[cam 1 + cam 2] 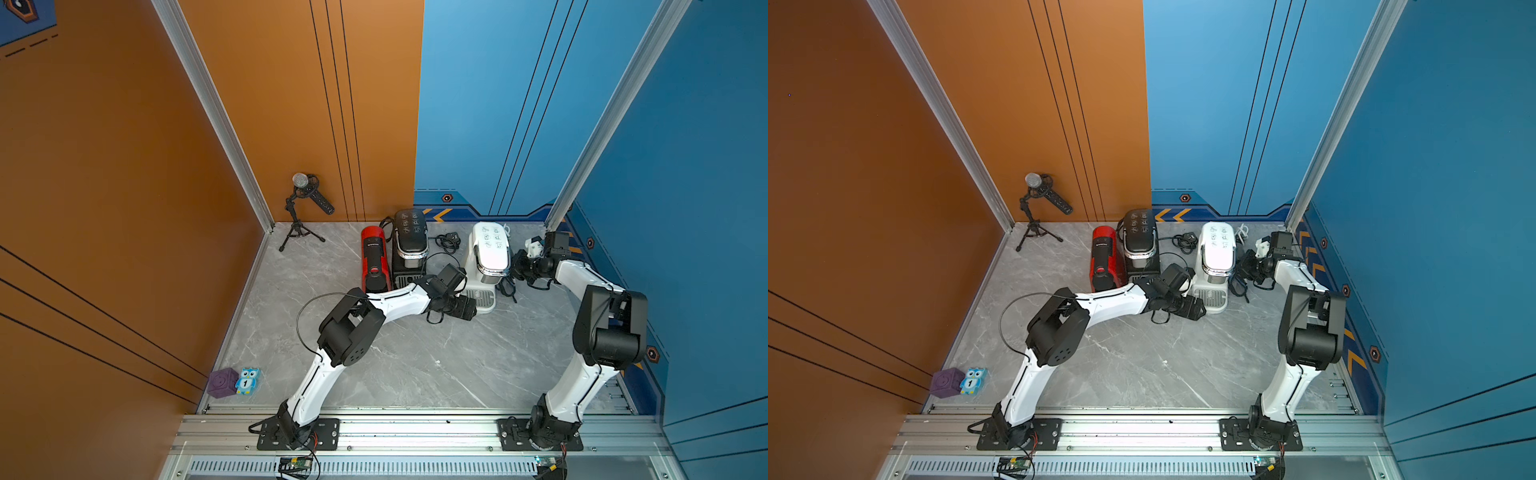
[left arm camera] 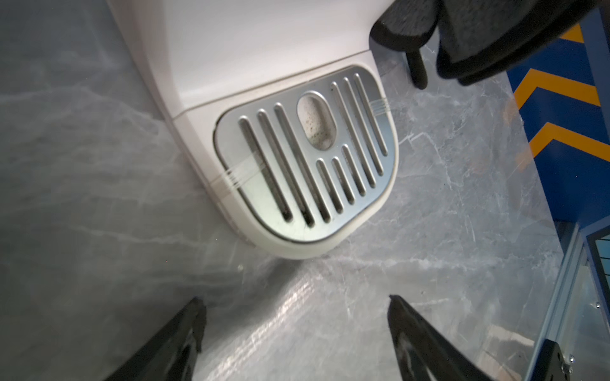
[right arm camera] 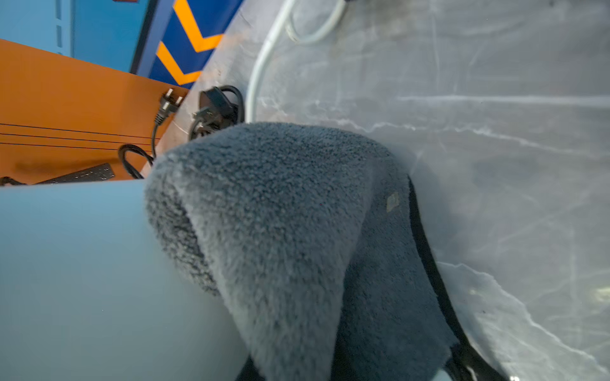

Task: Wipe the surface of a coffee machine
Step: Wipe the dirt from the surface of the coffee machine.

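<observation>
The soft, limp grey cloth (image 3: 280,231), best gripped bunched, is pinched by the closed right hand (image 1: 520,268) against the smooth white coffee machine (image 1: 488,253) at the rear of the desk (image 1: 415,365); the left hand (image 2: 293,298) is spread empty.

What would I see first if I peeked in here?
At the back stand a red coffee machine, a black coffee machine and a white coffee machine. The right gripper holds a fluffy grey cloth against the white one's side, and the open left gripper hovers by its silver drip tray.
</observation>
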You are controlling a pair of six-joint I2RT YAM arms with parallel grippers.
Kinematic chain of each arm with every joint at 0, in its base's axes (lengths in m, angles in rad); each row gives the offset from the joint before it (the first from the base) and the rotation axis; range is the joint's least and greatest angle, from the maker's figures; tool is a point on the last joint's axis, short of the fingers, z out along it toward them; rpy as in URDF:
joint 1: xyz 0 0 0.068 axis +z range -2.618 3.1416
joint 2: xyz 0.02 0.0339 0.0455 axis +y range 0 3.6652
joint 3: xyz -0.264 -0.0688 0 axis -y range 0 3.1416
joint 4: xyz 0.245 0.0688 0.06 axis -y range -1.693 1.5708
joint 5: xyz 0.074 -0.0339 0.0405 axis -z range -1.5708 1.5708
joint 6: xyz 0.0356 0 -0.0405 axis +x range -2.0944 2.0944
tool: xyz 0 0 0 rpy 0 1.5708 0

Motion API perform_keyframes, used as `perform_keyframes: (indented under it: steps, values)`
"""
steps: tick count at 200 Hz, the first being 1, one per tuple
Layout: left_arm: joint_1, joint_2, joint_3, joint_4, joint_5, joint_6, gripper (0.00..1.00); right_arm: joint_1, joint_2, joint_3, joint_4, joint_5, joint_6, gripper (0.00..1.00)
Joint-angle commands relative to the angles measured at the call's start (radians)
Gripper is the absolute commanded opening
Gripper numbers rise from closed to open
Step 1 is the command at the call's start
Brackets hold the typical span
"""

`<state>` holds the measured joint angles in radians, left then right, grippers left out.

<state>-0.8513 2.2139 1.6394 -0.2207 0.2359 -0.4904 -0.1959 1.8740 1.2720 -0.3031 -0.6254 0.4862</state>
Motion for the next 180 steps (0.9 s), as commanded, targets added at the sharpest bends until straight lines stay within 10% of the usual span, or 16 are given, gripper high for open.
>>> perform_keyframes:
  steps: [1, 180]
  values:
    - [0.015, -0.082, -0.057, 0.001, -0.042, 0.040, 0.87, 0.005, 0.016, -0.018, 0.016, -0.022, -0.036, 0.16]
    - [0.040, -0.102, -0.173, 0.185, 0.068, 0.115, 0.88, -0.017, -0.234, -0.146, 0.180, -0.094, 0.075, 0.17]
